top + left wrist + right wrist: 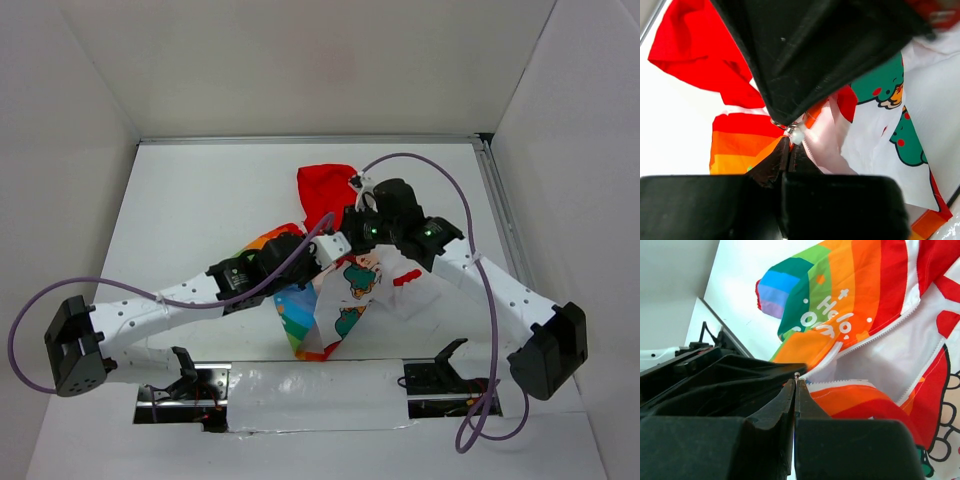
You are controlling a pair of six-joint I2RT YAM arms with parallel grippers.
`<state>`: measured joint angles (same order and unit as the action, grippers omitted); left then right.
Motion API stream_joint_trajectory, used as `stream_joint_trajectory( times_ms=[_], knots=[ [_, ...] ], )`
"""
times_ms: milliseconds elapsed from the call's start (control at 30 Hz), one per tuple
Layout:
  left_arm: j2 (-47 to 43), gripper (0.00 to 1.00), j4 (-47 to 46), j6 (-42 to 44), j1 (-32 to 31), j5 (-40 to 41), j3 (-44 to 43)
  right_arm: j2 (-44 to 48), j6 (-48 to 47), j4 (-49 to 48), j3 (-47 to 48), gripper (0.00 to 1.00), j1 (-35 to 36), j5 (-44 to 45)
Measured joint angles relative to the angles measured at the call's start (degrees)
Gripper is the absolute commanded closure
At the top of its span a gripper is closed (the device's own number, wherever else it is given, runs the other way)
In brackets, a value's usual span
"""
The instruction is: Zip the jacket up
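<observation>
The jacket point(350, 295) lies crumpled at mid table, with its red hood point(325, 188) at the far end, its rainbow side point(292, 322) on the left and its white cartoon side point(360, 282) on the right. The two grippers meet over its zip. My left gripper point(789, 149) is shut on the jacket's zip edge just below the white slider point(796, 134). My right gripper point(795, 382) is shut on the small metal zip pull point(797, 374). Its black body point(820, 55) fills the top of the left wrist view. The open zip teeth point(875, 332) run between the rainbow and white sides.
White walls enclose the table point(200, 210) on three sides. A metal rail point(497, 210) runs along the right edge. Purple cables point(445, 180) loop over both arms. Taped mounts and black brackets point(440, 365) stand at the near edge.
</observation>
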<state>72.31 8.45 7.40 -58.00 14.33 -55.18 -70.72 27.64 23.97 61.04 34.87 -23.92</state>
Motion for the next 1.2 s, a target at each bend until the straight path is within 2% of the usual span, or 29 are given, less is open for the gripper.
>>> stream_joint_trajectory(
  times_ms=[533,1000,1200],
  knots=[
    [-8.3,1.0,-2.5,2.0,-0.2,-1.0,2.6,-1.3,-3.3,-0.1,3.9,1.0,0.0,-1.4],
    [-20.3,1.0,-2.0,3.0,-0.2,-4.9,9.5,-3.8,-5.0,-5.9,2.2,1.0,1.2,-12.6],
    [-20.6,1.0,-1.1,3.3,-0.2,-5.0,9.5,-5.9,-5.8,-6.3,1.8,1.0,1.5,-9.7]
  ],
)
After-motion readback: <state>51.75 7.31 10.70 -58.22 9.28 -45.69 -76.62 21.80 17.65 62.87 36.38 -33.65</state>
